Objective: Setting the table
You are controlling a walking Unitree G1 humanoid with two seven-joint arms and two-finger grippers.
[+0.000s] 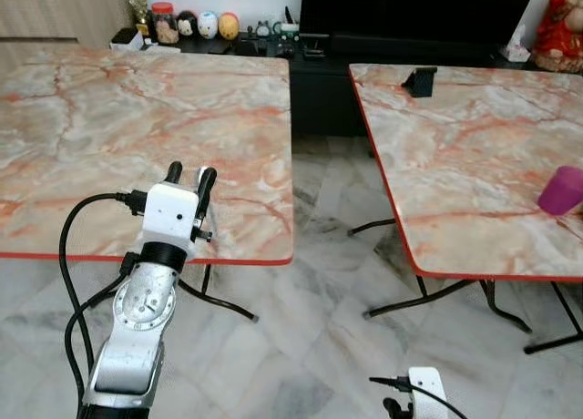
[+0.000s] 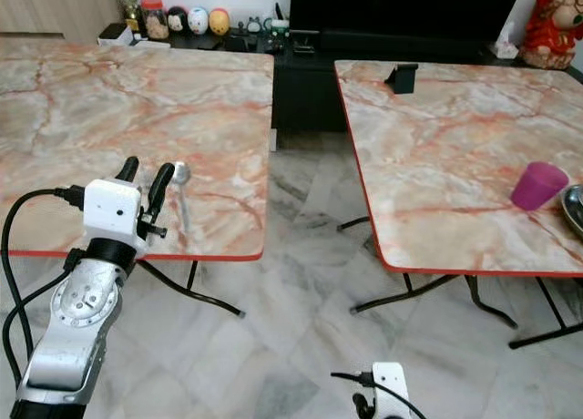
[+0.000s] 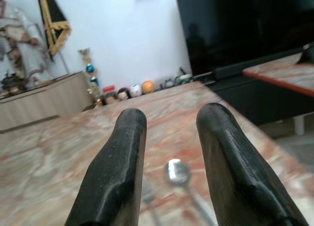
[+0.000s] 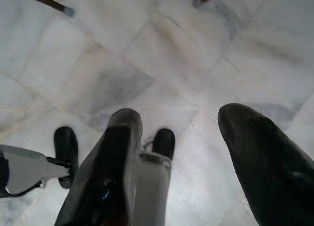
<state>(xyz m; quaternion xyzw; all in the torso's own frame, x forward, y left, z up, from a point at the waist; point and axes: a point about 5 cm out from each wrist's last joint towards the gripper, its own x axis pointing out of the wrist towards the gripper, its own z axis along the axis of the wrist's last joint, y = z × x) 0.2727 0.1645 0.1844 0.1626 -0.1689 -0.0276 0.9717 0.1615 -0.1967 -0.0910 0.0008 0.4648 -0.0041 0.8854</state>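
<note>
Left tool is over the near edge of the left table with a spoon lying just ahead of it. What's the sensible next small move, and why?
Probably lift the left tool clear: its fingers are open with nothing between them, and the spoon lies flat on the left table just beyond the tips, apparently set down.

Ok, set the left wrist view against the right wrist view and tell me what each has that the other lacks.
The left wrist view has a spoon lying on the marble table, with a dark screen and ornaments behind. The right wrist view has grey floor tiles and a table foot. Shared: each looks along its own gripper, the left gripper and the right gripper, jaws open and empty.
</note>
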